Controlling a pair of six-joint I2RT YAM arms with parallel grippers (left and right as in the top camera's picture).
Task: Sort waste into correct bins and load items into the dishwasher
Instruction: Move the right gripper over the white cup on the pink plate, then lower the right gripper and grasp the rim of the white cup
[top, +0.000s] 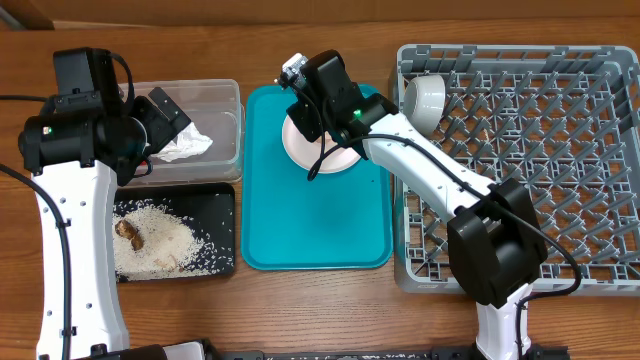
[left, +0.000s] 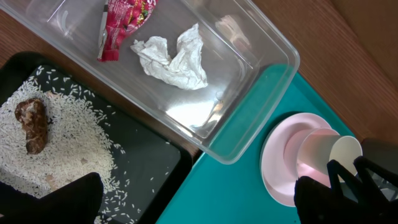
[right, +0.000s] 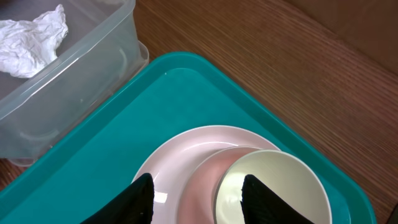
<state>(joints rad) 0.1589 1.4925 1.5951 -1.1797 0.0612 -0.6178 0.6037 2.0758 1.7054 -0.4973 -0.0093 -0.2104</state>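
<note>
- Two fingers of the right gripper (right: 198, 186) stood partly spread and pinched nothing. They straddled the near rims of a nested stack, one finger outside the small pink bowl (left: 310, 155) and the other over the mouth of the pale cup (right: 280, 186). No pad could be seen pressing either rim.
- The pale cup sat inside the small pink bowl, and the bowl rested on the round pale-pink plate (right: 180, 149), all directly beneath that gripper.
- The plate lay on the teal tray (right: 124, 124), at the end of the tray far from the right arm's base.
- The left gripper (left: 196, 190) was spread wide and held nothing. It hung high over the bins, beside the teal tray.
- Ahead of it lay the clear plastic tub (left: 261, 106), holding the red snack wrapper (left: 121, 25) and the crumpled white napkin (left: 171, 59) just beside each other.
- Under one of its fingers (left: 68, 199) lay the shallow black tray (left: 149, 168), carrying loose white rice (left: 68, 149) with the brown food lump (left: 32, 124) on top of it.
- The grey dish rack (top: 520, 130) lay behind the right gripper, with that arm reaching across its edge. The grey-white bowl (top: 425, 98) sat in the rack corner nearest that gripper.
</note>
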